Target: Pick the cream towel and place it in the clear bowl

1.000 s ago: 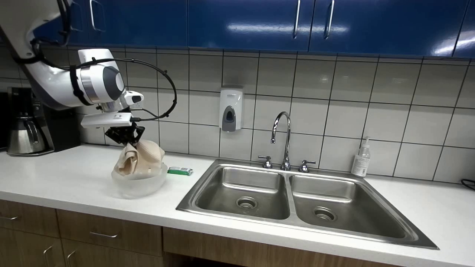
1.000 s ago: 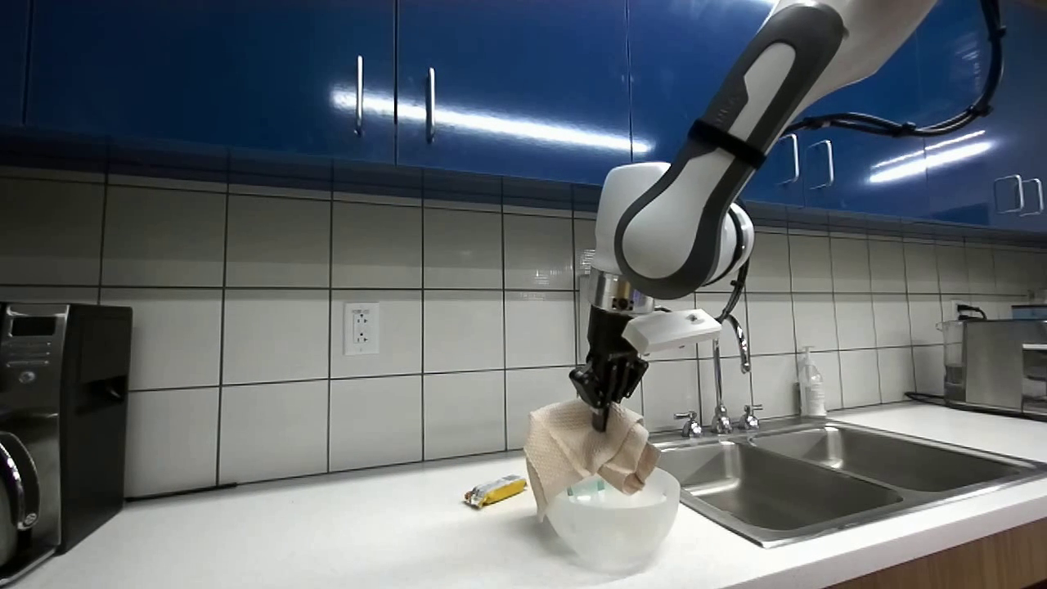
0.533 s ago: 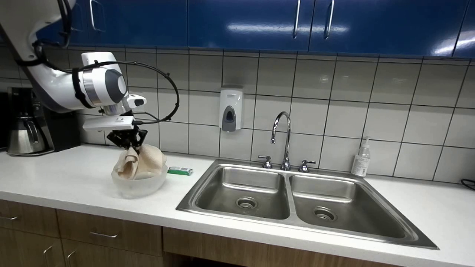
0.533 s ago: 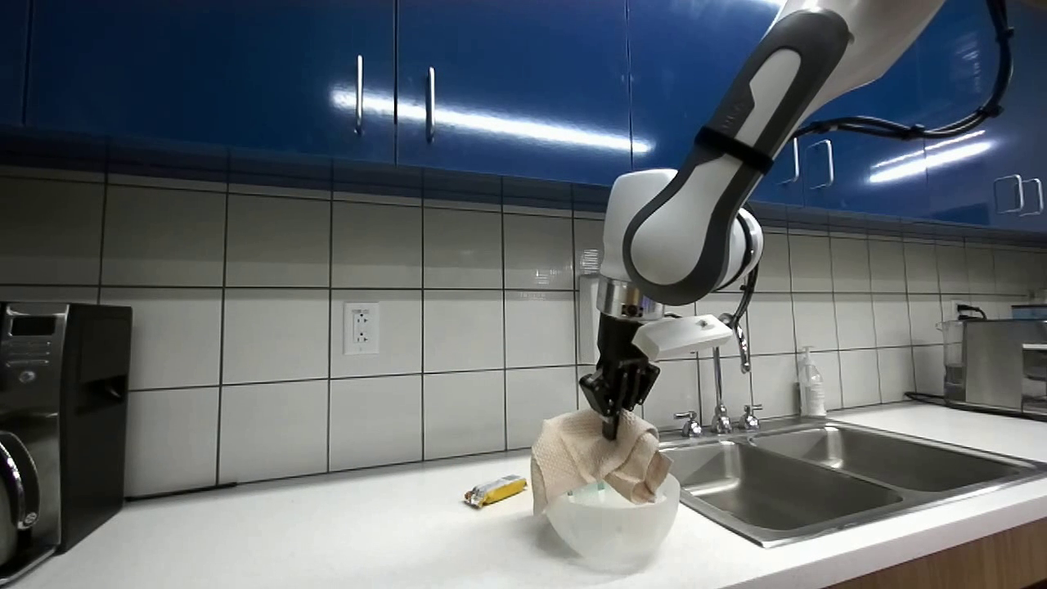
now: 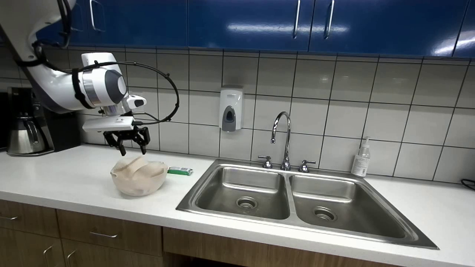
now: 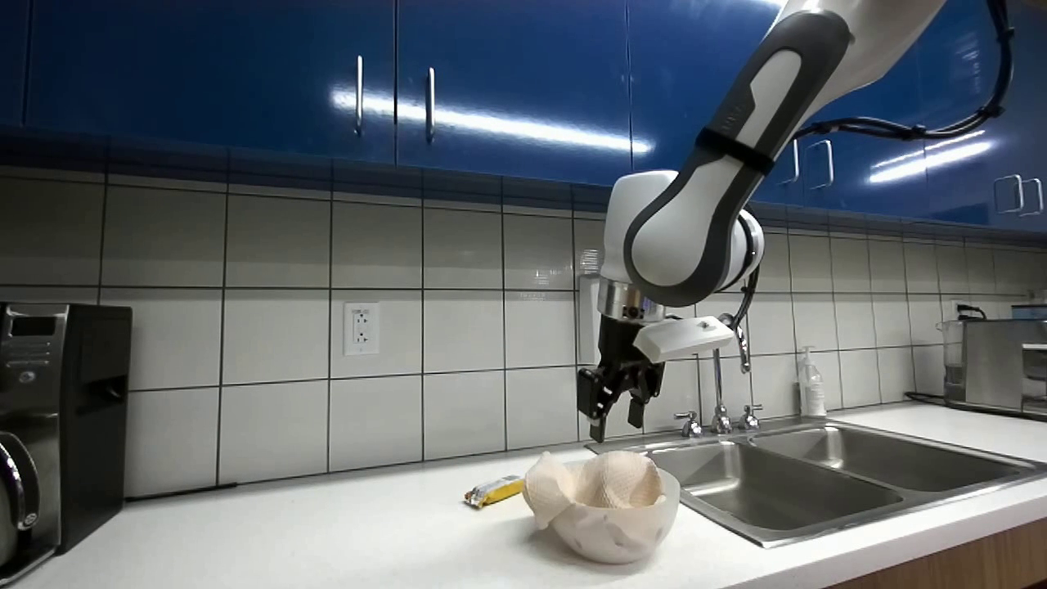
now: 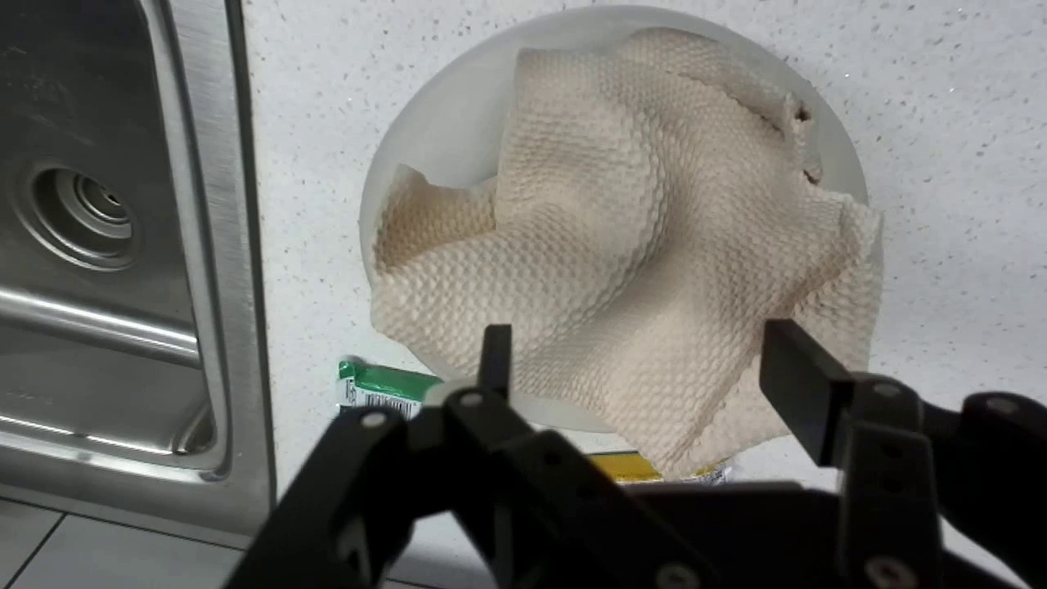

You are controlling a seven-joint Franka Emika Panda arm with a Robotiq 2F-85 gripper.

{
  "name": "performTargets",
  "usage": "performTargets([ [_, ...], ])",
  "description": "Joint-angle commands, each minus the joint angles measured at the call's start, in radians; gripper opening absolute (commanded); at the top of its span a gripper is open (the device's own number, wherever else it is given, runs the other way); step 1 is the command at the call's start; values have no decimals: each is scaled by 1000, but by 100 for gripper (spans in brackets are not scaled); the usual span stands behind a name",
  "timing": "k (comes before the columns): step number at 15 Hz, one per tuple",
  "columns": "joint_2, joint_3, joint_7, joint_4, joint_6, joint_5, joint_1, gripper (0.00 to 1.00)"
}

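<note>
The cream towel (image 7: 638,237) lies crumpled in the clear bowl (image 7: 458,114), its folds filling most of it. One corner drapes over the bowl's rim in an exterior view, where the towel (image 6: 630,483) bulges above the edge. Through the frosty wall of the bowl (image 5: 139,189) the cloth shows as a beige tint. My gripper (image 7: 638,327) is open, its two fingers wide apart and nothing between them. In both exterior views the gripper (image 5: 133,152) hangs over the bowl, a small gap above the towel.
A green packet (image 5: 180,170) and a yellow packet (image 6: 493,491) lie on the counter close to the bowl. The steel double sink (image 5: 237,218) with its faucet (image 5: 285,141) is beside them. A coffee machine (image 5: 55,126) stands on the opposite side; blue cabinets (image 5: 245,22) hang above.
The arm came down slightly with the towel pinched in the gripper. Since half a second ago the fingers have spread, and the towel has dropped and settled into the bowl.
</note>
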Motion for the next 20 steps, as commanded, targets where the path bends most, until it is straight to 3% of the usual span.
performTargets([
  [1, -35, 6, -27, -19, -23, 13, -12, 100],
  [10, -95, 19, -72, -65, -41, 88, -11, 100],
  [20, -317, 24, -212, -213, -57, 205, 2, 100],
])
